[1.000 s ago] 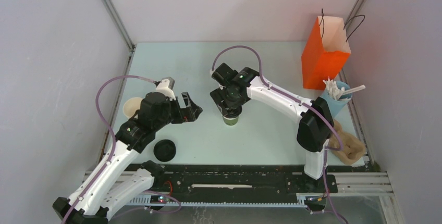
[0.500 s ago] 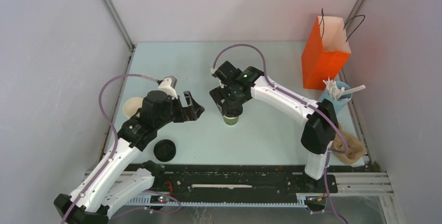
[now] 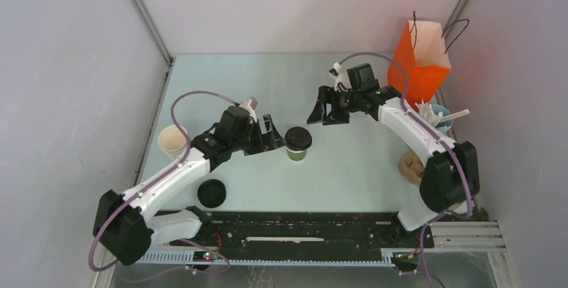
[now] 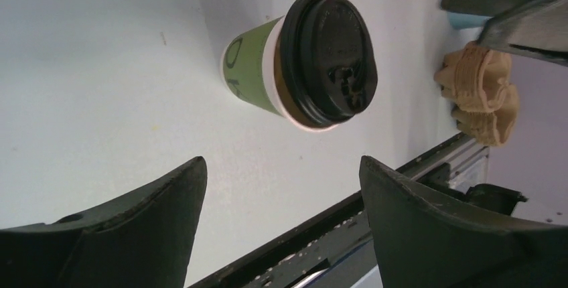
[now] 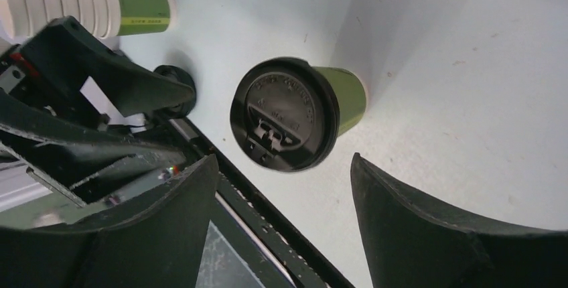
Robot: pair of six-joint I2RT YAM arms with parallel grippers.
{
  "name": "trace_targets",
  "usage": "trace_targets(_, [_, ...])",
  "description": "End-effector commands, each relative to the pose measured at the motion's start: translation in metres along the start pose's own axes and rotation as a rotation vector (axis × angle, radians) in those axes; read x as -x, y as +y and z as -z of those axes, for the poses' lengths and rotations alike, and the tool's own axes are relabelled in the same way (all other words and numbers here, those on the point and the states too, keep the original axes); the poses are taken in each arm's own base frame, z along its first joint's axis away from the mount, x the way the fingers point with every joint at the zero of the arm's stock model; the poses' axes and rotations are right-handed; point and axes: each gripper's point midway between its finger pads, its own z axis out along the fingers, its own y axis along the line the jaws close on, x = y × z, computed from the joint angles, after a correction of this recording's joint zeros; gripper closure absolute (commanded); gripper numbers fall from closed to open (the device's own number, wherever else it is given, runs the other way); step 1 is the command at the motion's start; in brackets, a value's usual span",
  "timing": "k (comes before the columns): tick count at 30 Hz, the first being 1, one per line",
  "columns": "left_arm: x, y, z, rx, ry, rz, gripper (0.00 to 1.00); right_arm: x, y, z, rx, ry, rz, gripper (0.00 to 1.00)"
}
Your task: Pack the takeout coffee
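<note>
**One Coffee Cup Stands Between Two Open Grippers**

The olive-green paper cup with a round black plastic lid (image 3: 297, 143) stands upright near the middle of the pale blue-green table (image 3: 348, 167). The lid sits crooked on top of the cup. Nothing is holding the cup.

The left gripper (image 3: 276, 135) is just beside the cup, on its left side. Its two black fingers are spread wide apart and there is nothing between them. From the left wrist camera, the cup (image 4: 258, 67) is a little way in front of the fingers, and the left gripper (image 4: 280, 167) does not touch it.

The right gripper (image 3: 316, 108) is behind the cup and a bit to the right, near it but apart from it. Its fingers are spread wide too, with nothing in them. From the right wrist camera, the cup (image 5: 285, 114) shows in front of the right gripper (image 5: 282, 162), with the lid facing the camera.

A stack of green paper cups with white insides (image 3: 173, 142) stands by the left edge of the table. A loose round black lid (image 3: 211, 193) lies near the front edge, on the left side.

An orange paper bag with black string handles (image 3: 418, 67) stands upright at the far right. Just in front of it is a light blue cup full of white sticks (image 3: 439, 122). A brown bumpy thing (image 3: 410, 166) lies by the right arm.
</note>
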Motion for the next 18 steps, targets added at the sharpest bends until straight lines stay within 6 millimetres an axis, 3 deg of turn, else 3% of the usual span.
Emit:
trace_targets(1, [0.029,-0.044,-0.01,-0.162,-0.077,0.094,0.1,0.003,0.016,-0.02,0.224,0.053,-0.046,0.21])
trace_targets(9, [0.028,-0.051,-0.038,-0.246,-0.078,0.159,0.14,-0.004,-0.011,-0.043,0.237,0.089,-0.121,0.32])
trace_targets(13, [0.026,-0.042,-0.043,-0.197,-0.071,0.159,0.18,-0.008,-0.013,-0.049,0.247,0.097,-0.136,0.32])
trace_targets(18, [0.02,-0.02,-0.037,-0.096,-0.08,0.119,0.13,-0.015,-0.02,-0.053,0.208,0.108,-0.133,0.32])
